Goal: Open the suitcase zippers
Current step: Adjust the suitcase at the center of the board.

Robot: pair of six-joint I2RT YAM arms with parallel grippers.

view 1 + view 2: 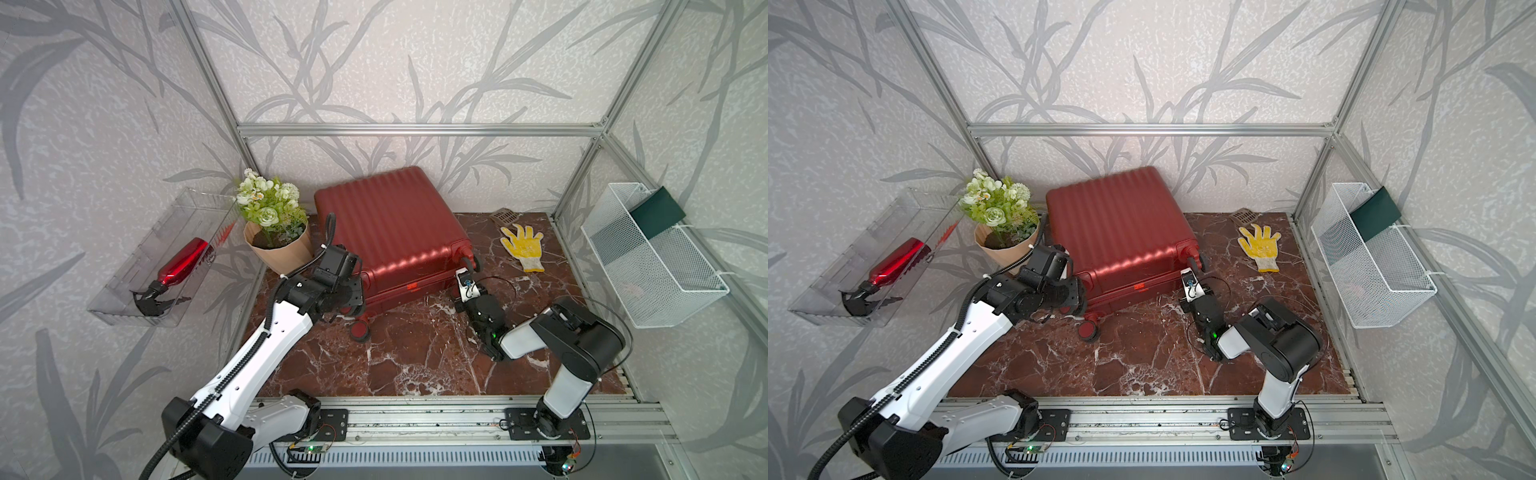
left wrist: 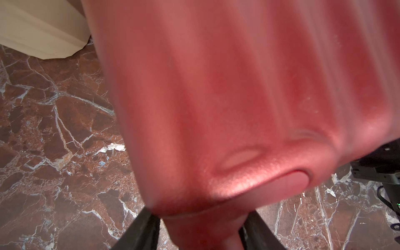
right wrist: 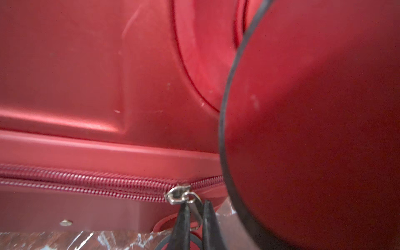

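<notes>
My right hand (image 3: 195, 204) is clamped on the zipper pull (image 3: 194, 213), my left hand (image 2: 200, 214) on the suitcase (image 1: 390, 224) corner; the zipper left of the pull looks open, so I judge part is done.

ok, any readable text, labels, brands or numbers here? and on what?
No text is readable in any view.
Orange tag on the suitcase: too small to read.
White mark on the left arm: too small to read.
Dark green card in the wire basket: no print visible.
</notes>
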